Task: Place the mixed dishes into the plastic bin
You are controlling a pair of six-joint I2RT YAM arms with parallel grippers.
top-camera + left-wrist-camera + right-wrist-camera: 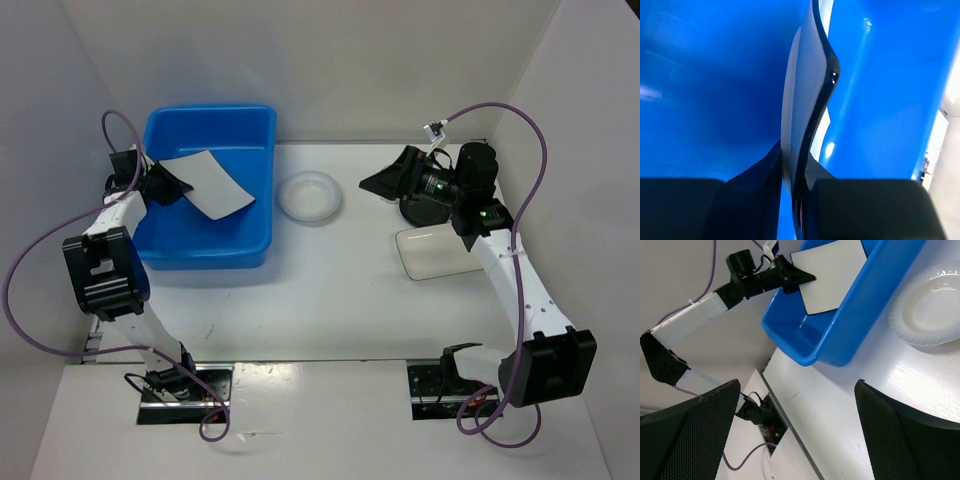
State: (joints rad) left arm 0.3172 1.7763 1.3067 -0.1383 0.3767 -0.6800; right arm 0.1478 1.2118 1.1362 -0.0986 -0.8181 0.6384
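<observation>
Jaws of the left gripper (165, 186) pinch one edge of the large plate (214, 184), held tilted over the plastic bin (205, 262) at far left. Released at this tilt, I judge it could land on a corner or lean on the right wall. Right gripper (374, 185) gapes empty near the round dish (310, 195) on the desk.

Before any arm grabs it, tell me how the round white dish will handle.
The round white dish is low and flat, so a push would probably slide it, not tip it. Its glossy rim may slip in the jaws.
</observation>
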